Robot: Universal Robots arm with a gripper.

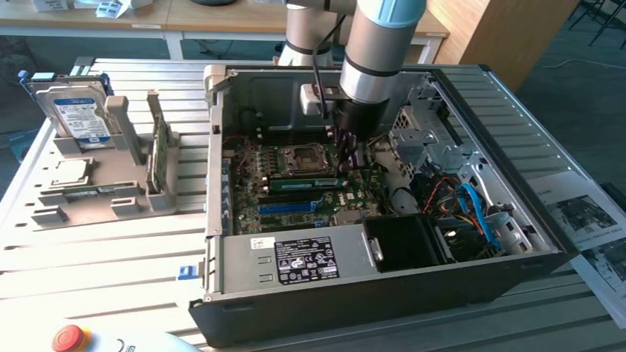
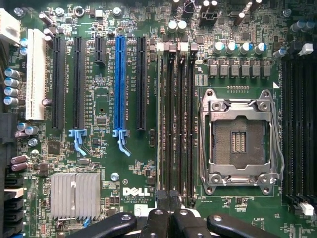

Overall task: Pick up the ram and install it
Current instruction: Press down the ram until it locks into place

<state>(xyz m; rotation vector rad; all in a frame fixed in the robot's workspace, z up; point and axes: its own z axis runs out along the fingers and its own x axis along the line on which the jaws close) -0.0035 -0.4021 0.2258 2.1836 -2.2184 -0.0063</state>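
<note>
Where "DELL" shows, motherboard (image 2: 114,163) silkscreen.

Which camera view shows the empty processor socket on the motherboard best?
The wrist view: the processor socket lies whole, seen from straight above. In the exterior view the socket is seen obliquely, close beside the arm.

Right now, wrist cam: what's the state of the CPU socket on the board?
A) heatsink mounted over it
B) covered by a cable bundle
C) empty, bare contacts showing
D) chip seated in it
C: the CPU socket shows its bare contact field inside the metal frame, with no chip, cooler or cable on it.
</note>
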